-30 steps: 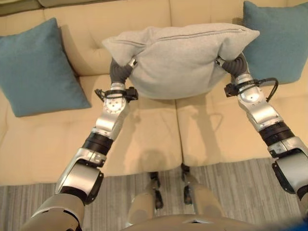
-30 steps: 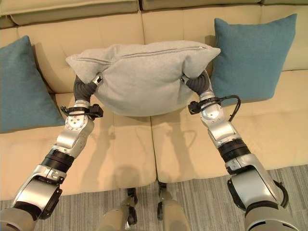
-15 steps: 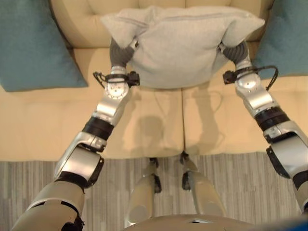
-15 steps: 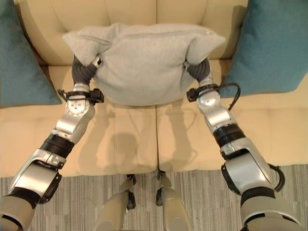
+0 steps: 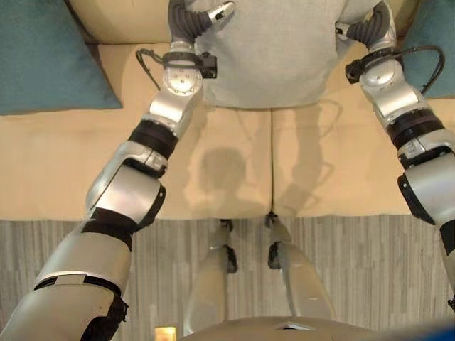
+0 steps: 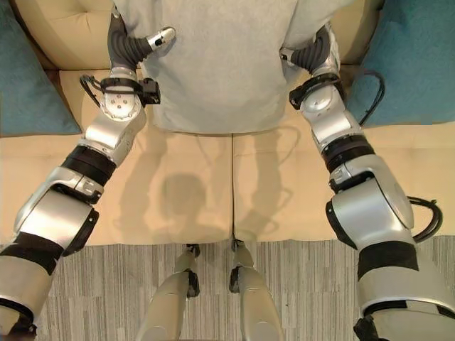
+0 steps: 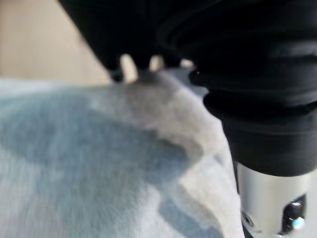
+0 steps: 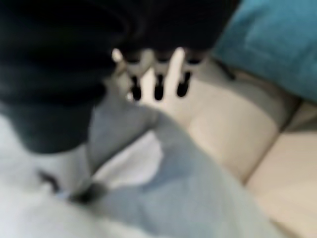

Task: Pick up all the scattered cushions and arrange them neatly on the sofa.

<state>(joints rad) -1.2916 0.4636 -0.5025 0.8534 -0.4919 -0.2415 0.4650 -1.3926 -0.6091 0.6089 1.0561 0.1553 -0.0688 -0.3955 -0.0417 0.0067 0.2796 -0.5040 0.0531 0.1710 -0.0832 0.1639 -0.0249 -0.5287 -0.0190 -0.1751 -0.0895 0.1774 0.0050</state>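
Observation:
A grey cushion (image 5: 274, 50) is upright over the back of the sofa seat (image 5: 227, 163), at the middle seam, its top cut off by the view's edge. My left hand (image 6: 135, 46) is letting go of its left corner, the thumb lying across the front and the fingers behind. At the right corner my right hand (image 6: 313, 53) is letting go of the cloth. In the right wrist view the fingers (image 8: 158, 74) reach past the grey cushion (image 8: 188, 188) towards the beige backrest. The left wrist view has grey cloth (image 7: 99, 163) just under the dark cover.
A teal cushion (image 5: 43, 57) leans on the sofa to the left, and another teal cushion (image 6: 419, 64) leans to the right. A striped grey rug (image 5: 355, 270) lies in front of the sofa.
Both arms have stretched forward and carried the grey cushion farther back towards the backrest. The camera has tipped down, so the sofa and teal cushions have slid up in the picture.

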